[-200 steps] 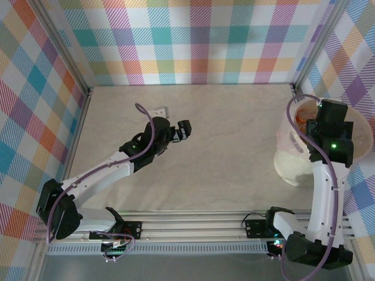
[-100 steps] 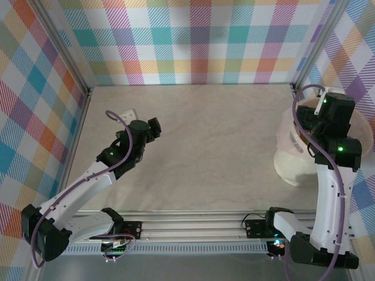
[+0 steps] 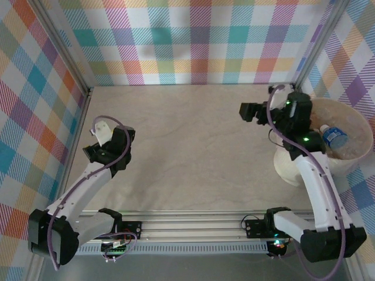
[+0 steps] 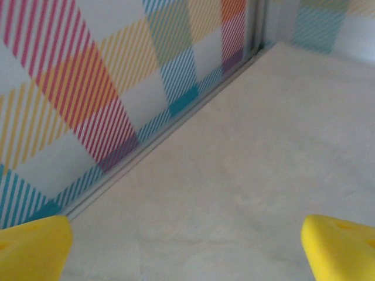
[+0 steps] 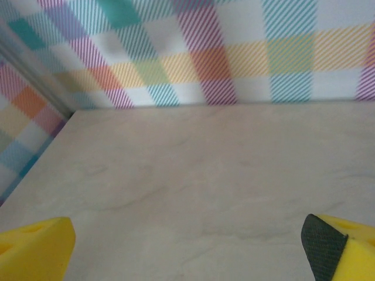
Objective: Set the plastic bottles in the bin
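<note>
Cream-white plastic, pinkish-tan inside: the bin, large and round, stands upright at the right edge of the table, close against the checked wall. Contents on view from above: one clear plastic bottle with a blue label, lying on its side inside the bin near the middle; what lies beneath it cannot be made out. Right gripper: held over open tabletop just left of the bin's rim, pointing away from it. In the right wrist view its yellow fingertips stand at opposite edges with only marbled surface between them, so the jaws are released and carry nothing. Left gripper: far left, near the side wall, well apart from the bin. In the left wrist view its fingertips are likewise spread wide, nothing held. Step in hand, as judged: taking the emptied right arm clear of the bin, with the task seemingly at or near its end. Handling notes: keep the jaws spread; keep the wrist and its looping cable above the rim while the forearm passes over the bucket's wall, since a snag could tip it; travel high over the table rather than skimming it; hold both arms well apart; check along the walls and corners for any stray bottle before parking.
</note>
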Tool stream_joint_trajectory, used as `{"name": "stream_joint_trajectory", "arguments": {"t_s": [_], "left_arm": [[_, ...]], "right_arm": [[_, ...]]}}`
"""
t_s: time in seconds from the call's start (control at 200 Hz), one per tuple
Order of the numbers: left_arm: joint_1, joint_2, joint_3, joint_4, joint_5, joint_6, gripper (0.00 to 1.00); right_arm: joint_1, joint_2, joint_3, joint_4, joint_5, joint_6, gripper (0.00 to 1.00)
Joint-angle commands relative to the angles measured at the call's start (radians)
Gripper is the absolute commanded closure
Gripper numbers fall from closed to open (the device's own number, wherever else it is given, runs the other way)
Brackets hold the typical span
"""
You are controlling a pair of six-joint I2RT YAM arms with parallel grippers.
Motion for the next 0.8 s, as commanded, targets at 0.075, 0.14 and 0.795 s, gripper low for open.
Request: {"name": "stream_joint_trajectory", "arguments": {"t_s": [0.075, 0.14, 0.795], "left_arm": [[0.072, 0.079, -0.203, 0.445, 0.19, 0.187, 0.0], [0.086, 0.116, -0.301, 0.678, 0.24, 0.249, 0.0], [0.173, 0.479, -0.355, 1.249, 0.652, 0.452, 0.0]], "right_arm": [[0.004, 0.017, -0.282, 0.268, 0.125, -0.034, 0.0], [-0.002, 0.049, -0.355, 0.305, 0.182, -0.097, 0.0], [-0.189, 0.347, -0.661, 0.935, 0.045, -0.186, 0.0]]}}
